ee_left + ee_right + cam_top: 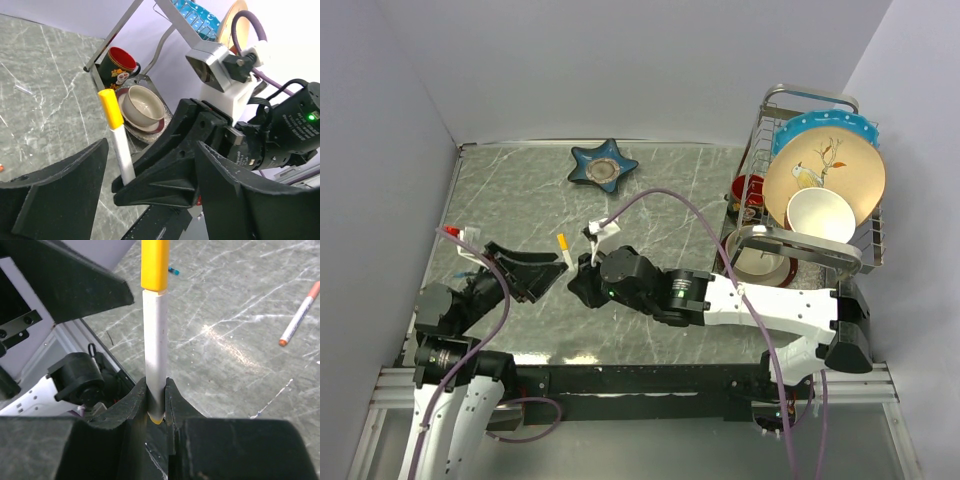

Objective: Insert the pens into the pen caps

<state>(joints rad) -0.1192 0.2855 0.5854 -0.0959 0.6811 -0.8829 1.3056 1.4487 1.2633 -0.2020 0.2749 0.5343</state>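
Note:
My right gripper [156, 390] is shut on a thin white pen [155, 340] and holds it upright above the table. A yellow cap [155, 262] sits on the pen's upper end. In the top view the capped pen [563, 247] stands just left of the right gripper [582, 275]. My left gripper [150, 150] is open, and its fingers [60, 195] stand wide on either side of the pen [121, 150] and the right gripper's tips without touching them. A second white pen [300, 314] with red-orange ends lies flat on the table. A separate red-orange cap is not in view.
A dish rack [775, 100] with plates, a white bowl [820, 215] and a red mug [117, 65] stands at the right. A blue star-shaped dish [604, 167] lies at the back. Purple cables [660, 195] loop over both arms.

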